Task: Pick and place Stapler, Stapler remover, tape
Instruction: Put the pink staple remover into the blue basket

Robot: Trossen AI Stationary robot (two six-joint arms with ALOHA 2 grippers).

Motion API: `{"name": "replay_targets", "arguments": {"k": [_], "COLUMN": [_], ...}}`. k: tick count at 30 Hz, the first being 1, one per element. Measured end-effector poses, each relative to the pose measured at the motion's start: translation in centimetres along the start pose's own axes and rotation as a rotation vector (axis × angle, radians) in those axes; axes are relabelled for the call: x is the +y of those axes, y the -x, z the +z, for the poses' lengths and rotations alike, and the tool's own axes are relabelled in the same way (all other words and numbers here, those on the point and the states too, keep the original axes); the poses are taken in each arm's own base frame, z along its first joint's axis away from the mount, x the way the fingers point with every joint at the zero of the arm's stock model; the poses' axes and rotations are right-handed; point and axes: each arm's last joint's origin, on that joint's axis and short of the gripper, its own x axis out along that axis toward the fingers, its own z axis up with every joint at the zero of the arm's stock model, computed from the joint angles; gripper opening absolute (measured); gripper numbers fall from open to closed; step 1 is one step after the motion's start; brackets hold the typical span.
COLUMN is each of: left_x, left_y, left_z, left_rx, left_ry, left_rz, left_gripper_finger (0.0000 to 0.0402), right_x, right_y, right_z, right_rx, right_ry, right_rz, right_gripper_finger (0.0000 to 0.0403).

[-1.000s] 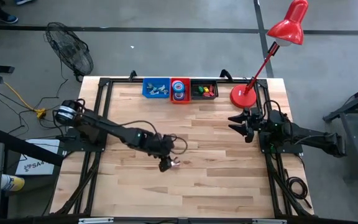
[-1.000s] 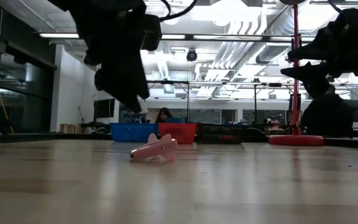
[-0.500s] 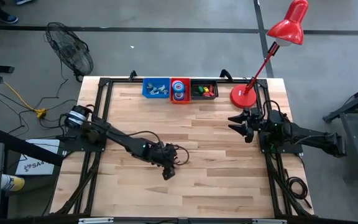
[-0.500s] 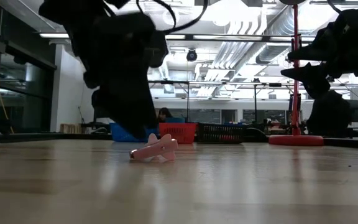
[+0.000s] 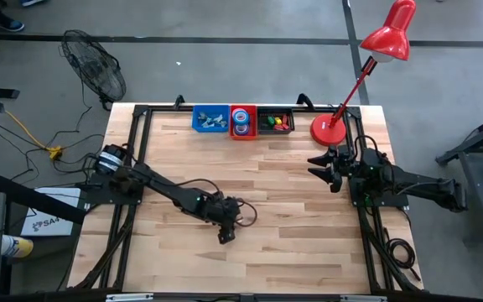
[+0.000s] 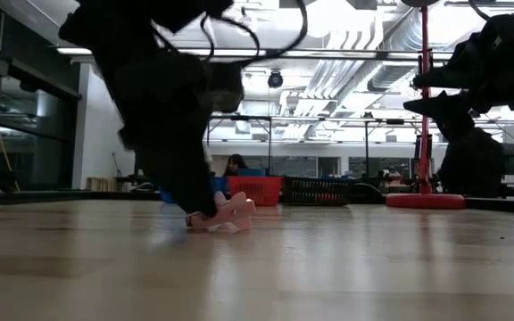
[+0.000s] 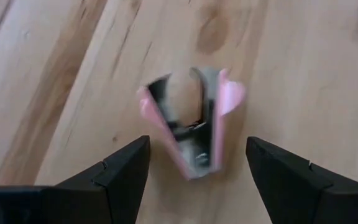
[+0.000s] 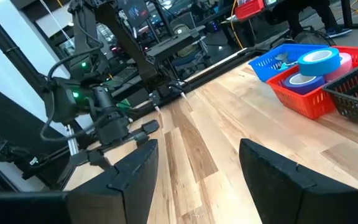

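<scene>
- The left end effector (image 7: 194, 171) is held spread around the pink stapler remover (image 7: 191, 121), lying mid-counter.
- Its sloped sides could be pushed aside by an off-centre squeeze.
- The right end effector (image 5: 321, 169), spread, is parked at the right edge.

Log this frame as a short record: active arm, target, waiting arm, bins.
active arm: left gripper, fingers open, low over the table's middle
target: pink staple remover lying on the wood, between the fingers, not gripped
waiting arm: right gripper, open, at the table's right edge by the red lamp
bins: blue bin, red bin with tape, black bin
</scene>
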Motion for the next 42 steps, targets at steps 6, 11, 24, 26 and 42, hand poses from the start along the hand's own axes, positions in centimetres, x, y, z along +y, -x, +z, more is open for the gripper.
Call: {"name": "replay_targets", "arguments": {"k": [6, 11, 24, 26, 42], "left_x": [-0.1, -0.2, 0.2, 0.2, 1.4], "left_y": [-1.1, -1.7, -2.2, -2.2, -1.0], "left_z": [-0.1, -0.1, -0.4, -0.4, 0.7], "left_rx": [-0.016, -0.023, -0.023, -0.023, -0.074], "left_ry": [-0.031, -0.037, -0.192, -0.200, -0.124], "left_rz": [0.004, 0.026, 0.091, 0.092, 0.182], "left_gripper_finger": [0.0263, 0.0263, 0.0102, 0.0083, 0.0083], "right_x": [0.0, -0.1, -0.1, -0.1, -0.1], "right_y": [0.0, 0.0, 0.0, 0.0, 0.0], "right_z": [0.0, -0.1, -0.1, -0.1, -0.1], "right_rx": [0.001, 0.010, 0.014, 0.014, 0.014], "right_ry": [0.000, -0.002, -0.003, -0.003, -0.003], "right_rz": [-0.001, -0.010, -0.011, -0.011, -0.011], "right_gripper_finger": [0.0216, 0.0216, 0.0216, 0.0216, 0.0216]}}
